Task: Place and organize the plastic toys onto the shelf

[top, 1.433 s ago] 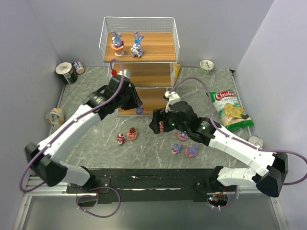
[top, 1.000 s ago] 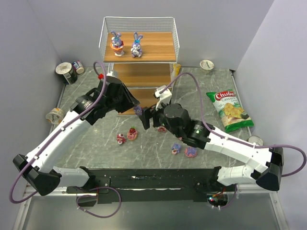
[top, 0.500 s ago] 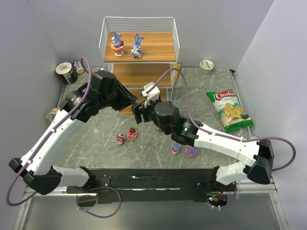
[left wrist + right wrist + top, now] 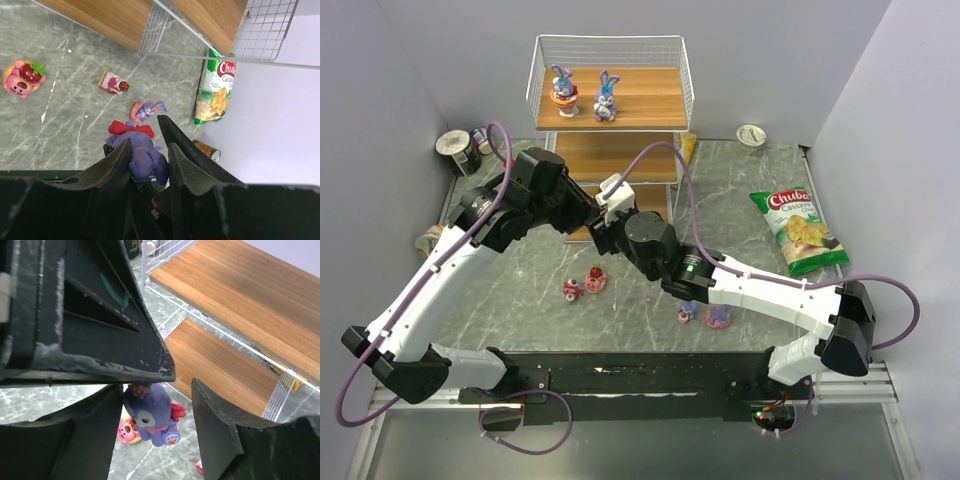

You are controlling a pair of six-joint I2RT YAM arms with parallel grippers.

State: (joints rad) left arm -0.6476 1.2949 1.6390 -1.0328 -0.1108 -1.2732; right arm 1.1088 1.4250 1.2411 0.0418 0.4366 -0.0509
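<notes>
Handover step: left hand [image 4: 147,145] pinches the purple bunny [image 4: 142,161], right hand [image 4: 157,390] sits open around it and likely needs to squeeze it before left lets go.

marble table [image 4: 640,300], toys [image 4: 596,278], chip bag [image 4: 800,230], shelf [image 4: 640,100]

Brightness: bright, even white light from overhead in all three views.
Shadows: faint and soft-edged on the grey desk [image 4: 530,290].
Focus: top view sharp; the purple toy [image 4: 142,161], close to the left wrist lens, looks slightly soft.
Edges: shelf [image 4: 265,25] wires lean in wrist views.
</notes>
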